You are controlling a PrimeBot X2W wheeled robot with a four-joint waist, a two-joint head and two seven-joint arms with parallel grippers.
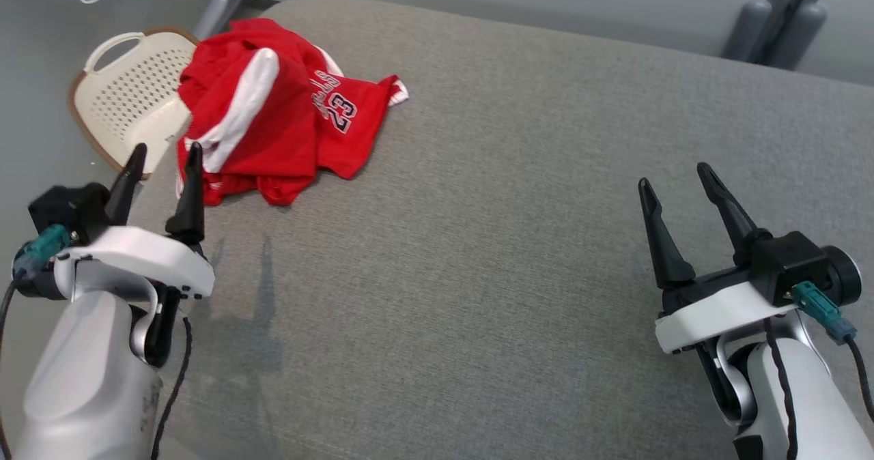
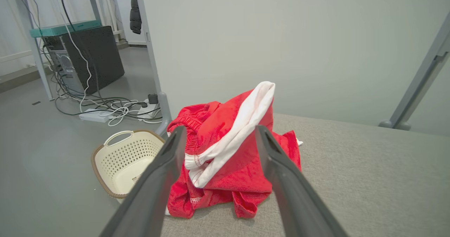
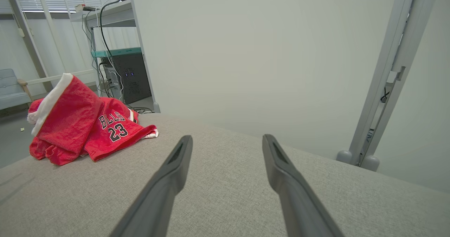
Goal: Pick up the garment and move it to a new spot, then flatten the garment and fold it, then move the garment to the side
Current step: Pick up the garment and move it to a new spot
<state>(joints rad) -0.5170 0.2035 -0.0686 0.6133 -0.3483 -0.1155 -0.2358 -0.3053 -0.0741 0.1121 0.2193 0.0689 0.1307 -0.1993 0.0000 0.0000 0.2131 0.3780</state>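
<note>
Basket of pale perforated plastic stands on the floor just off the far left corner of the cushion; this broad grey cushion serves as the work surface. The left gripper hovers over the cushion's left edge, near that same corner; its two dark fingers stand spread apart with nothing between them; in the left wrist view they frame the heap without touching it. The garment, red sportswear with a white stripe and the number 23 printed on it, lies crumpled on the cushion's far left corner; its left side seems to spill past the cushion's edge toward the basket. The right gripper hangs over the cushion's right part, well apart from the heap; its fingers are likewise parted and empty.

The garment looks light, thin and limp; it should drape and lengthen under its own weight when lifted; the smooth knit may slip from a shallow pinch. The raised fold carrying the white stripe stands highest above the cushion and close to the left gripper; that ridge looks the likeliest place to take hold, pinched deep enough to catch several layers. The pick-up has not yet begun; the cushion's middle offers room for the new spot.
</note>
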